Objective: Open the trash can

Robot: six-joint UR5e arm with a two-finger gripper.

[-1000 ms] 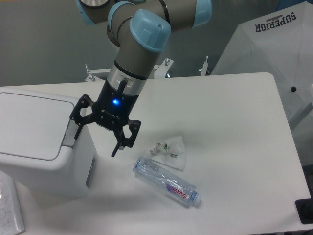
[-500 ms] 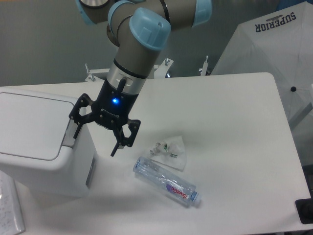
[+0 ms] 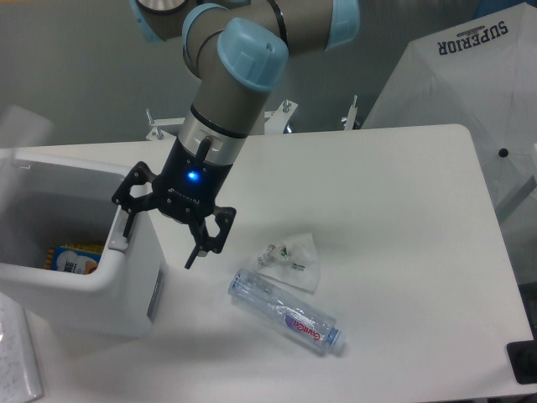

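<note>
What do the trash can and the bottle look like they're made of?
Trash can: likely moulded plastic, opaque white, smooth and slightly glossy, with rounded corners and soft highlights. Bottle: likely thin clear plastic; the table shows through it, and it carries a printed label and a pale blue cap.

"SUPERIOR" is read in dark capitals on the white fabric panel [image 3: 470, 75] at the upper right, the word running slantwise upward toward the corner. A red and purple label is seen on the clear plastic bottle [image 3: 285, 311] lying on the table; its lettering is too small and blurred to be made out (only a few red strokes are caught). Coloured packaging [image 3: 71, 257] is visible inside the open trash can [image 3: 84, 277], but no print on it can be read.
</note>
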